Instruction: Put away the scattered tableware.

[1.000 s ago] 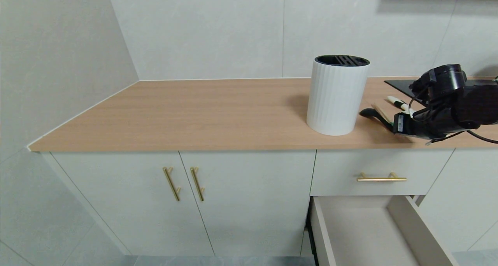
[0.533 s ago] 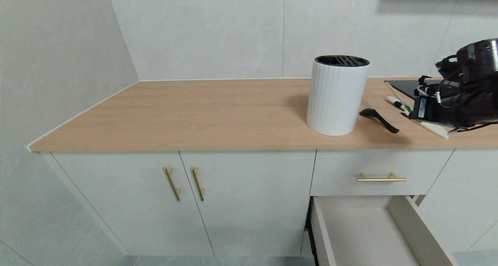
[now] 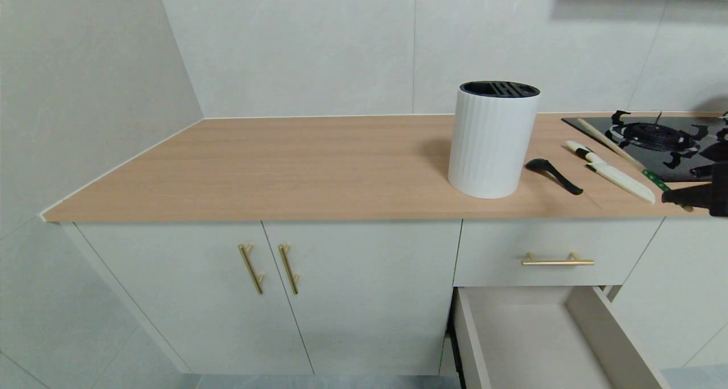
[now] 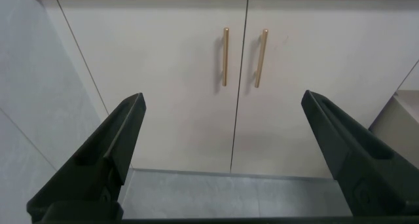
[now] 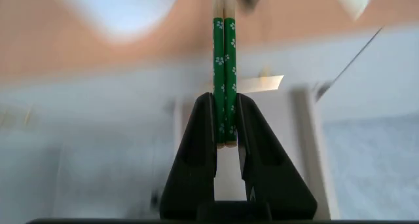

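Chopsticks [image 5: 223,67], a matched pair with green ends printed in small white flowers, sit pinched side by side between the black fingers [image 5: 196,139] of the right gripper [image 5: 226,103], which is clamped on them close to their butt ends. From the right gripper [image 3: 679,197], which hangs at the front edge of the wooden countertop [image 3: 284,167], the pale shafts of the chopsticks [image 3: 611,143] run away from it toward the back wall, crossing the near corner of the black gas hob [image 3: 654,136]; whether they touch the surface cannot be told. Just beside the gripper, on its inner side, a white knife [image 3: 611,173] lies on the countertop roughly parallel to the chopsticks. Farther along that side a black spoon [image 3: 553,174] lies flat, its bowl nearest the white ribbed holder [image 3: 492,141], which stands upright with a black slotted top. Below the gripper and toward the middle of the cabinet run, a closed drawer front carries a gold bar handle [image 3: 558,260], and beneath it an open drawer [image 3: 534,343] is pulled out. Well apart from all this, the left gripper [image 4: 222,101] hangs low with its two black fingers [image 4: 108,158] spread wide and nothing between them, facing a pair of pale cabinet doors [image 4: 163,86] with upright gold handles [image 4: 225,56]. No lettering can be read on any of the items.
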Controlling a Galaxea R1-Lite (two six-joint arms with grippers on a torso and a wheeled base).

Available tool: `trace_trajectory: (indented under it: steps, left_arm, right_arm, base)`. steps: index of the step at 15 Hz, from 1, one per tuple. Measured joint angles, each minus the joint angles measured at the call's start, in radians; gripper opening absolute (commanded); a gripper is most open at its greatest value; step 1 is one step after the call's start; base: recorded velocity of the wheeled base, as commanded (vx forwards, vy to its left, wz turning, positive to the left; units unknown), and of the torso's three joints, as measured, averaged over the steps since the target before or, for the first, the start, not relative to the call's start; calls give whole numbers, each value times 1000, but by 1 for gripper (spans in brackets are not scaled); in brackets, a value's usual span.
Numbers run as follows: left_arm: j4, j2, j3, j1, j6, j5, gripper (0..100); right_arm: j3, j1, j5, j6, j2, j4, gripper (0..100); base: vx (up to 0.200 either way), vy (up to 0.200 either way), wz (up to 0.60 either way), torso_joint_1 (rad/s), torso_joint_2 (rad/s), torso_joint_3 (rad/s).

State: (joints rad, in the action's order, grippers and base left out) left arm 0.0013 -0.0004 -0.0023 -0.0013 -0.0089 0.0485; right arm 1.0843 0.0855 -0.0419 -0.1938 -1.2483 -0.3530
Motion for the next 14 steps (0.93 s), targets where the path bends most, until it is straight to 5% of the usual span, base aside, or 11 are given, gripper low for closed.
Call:
trace_trajectory:
  steps: [3,8,14]
  left_arm:
    - [0,0,0,0,0,0,100]
    - [0,0,0,0,0,0,100]
    - [-1,0,0,0,0,0,100]
  right_arm:
    - [-149,53,-62,47,178,-149,0]
    - [-435,85,-70,135,325,-103,0]
    - [-539,87,-43,114,223,-86,0]
  base:
    - [0,0,0,0,0,0]
    - [0,0,0,0,0,0]
    - [0,0,0,-12,39,24]
